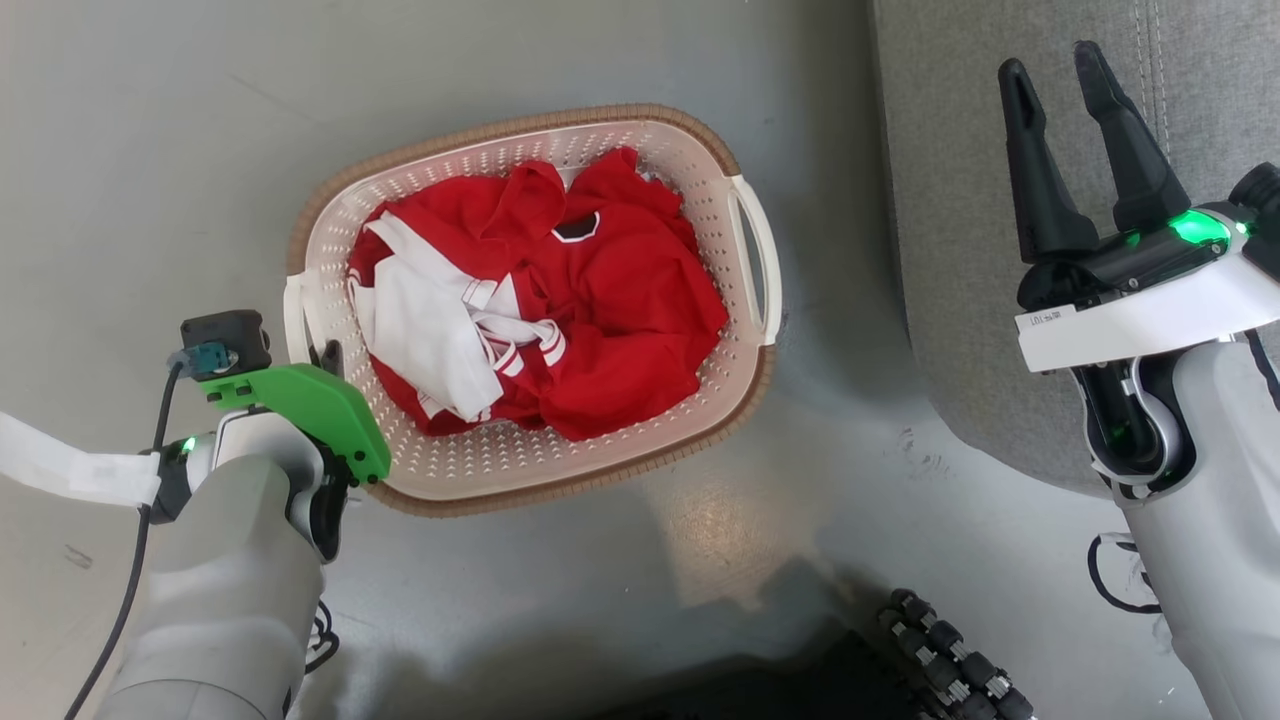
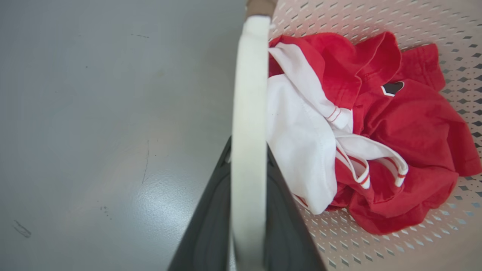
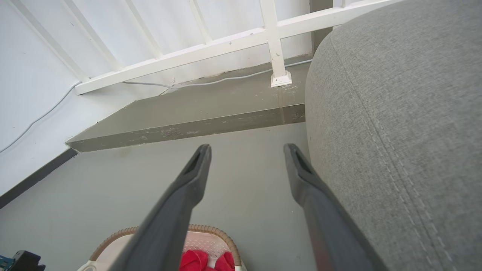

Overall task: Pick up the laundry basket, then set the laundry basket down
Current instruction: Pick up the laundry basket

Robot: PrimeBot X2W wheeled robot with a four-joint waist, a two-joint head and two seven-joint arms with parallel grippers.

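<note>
The left gripper [image 1: 330, 358] sits mostly hidden under its green wrist plate [image 1: 310, 405]. In the left wrist view the laundry basket [image 2: 376, 241]'s white handle [image 2: 249, 113] covers the gap between the fingers [image 2: 205, 226], which are probably clamped on it. The right wrist's label [image 1: 1045, 320] is too small to read.

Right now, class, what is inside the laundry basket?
Red clothes and a white garment lie heaped in the laundry basket. Its holed plastic shows around them. Whatever lies under the heap is covered.

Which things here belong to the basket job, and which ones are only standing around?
For the job: laundry basket; its handle, clamped by the left gripper; the open right gripper; red and white clothes inside.
Just lying about: grey sofa; white railing; cable by the wall.
</note>
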